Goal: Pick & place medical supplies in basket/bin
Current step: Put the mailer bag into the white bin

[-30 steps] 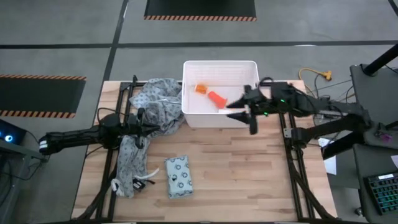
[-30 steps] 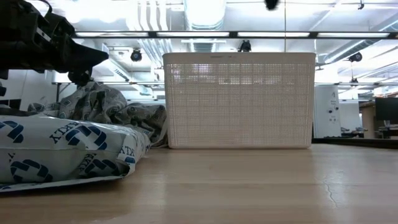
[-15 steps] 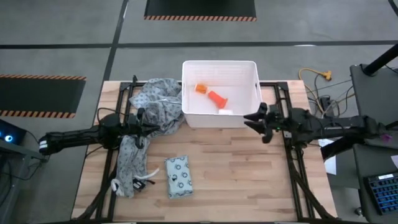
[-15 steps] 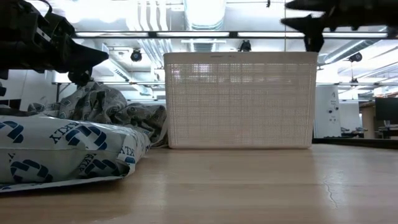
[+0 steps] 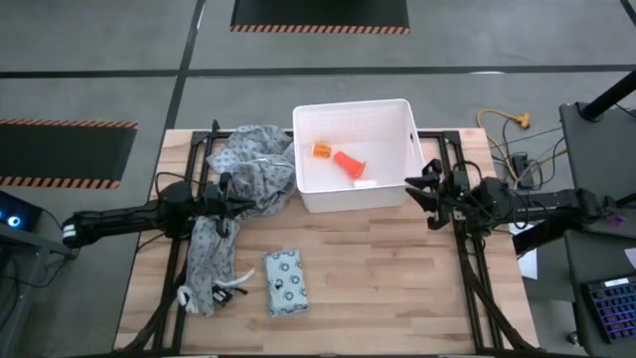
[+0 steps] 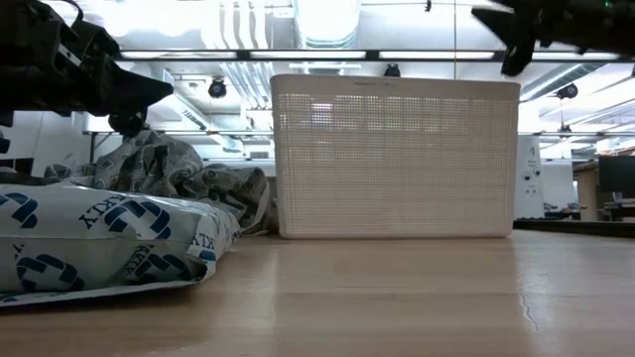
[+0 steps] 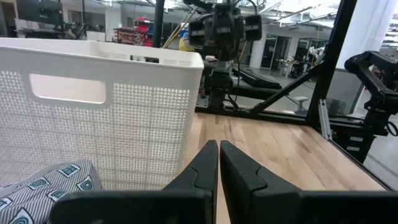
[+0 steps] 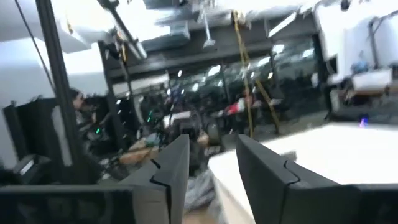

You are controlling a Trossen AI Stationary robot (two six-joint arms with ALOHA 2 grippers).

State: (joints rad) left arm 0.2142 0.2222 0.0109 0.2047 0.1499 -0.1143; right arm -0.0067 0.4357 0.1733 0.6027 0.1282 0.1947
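The right gripper (image 5: 421, 188) hung empty with fingers apart just outside the white bin (image 5: 405, 193), where the orange bottle (image 5: 348, 161) and a small white piece (image 5: 364, 183) already lay. The left gripper (image 5: 227, 198), fingers together, rested by the patterned cloth (image 5: 248, 164). The pale-green packet (image 5: 285, 280) lay well off from both sets of fingers; fetching it cleanly would likely mean descending flat with fingers spread across its narrow width.

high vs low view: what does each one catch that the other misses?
High only: the bin's contents, an orange bottle, a smaller orange piece and a white piece.
Low only: the bin's perforated wall and the room behind.
Both: bin, packet, cloth, both grippers.
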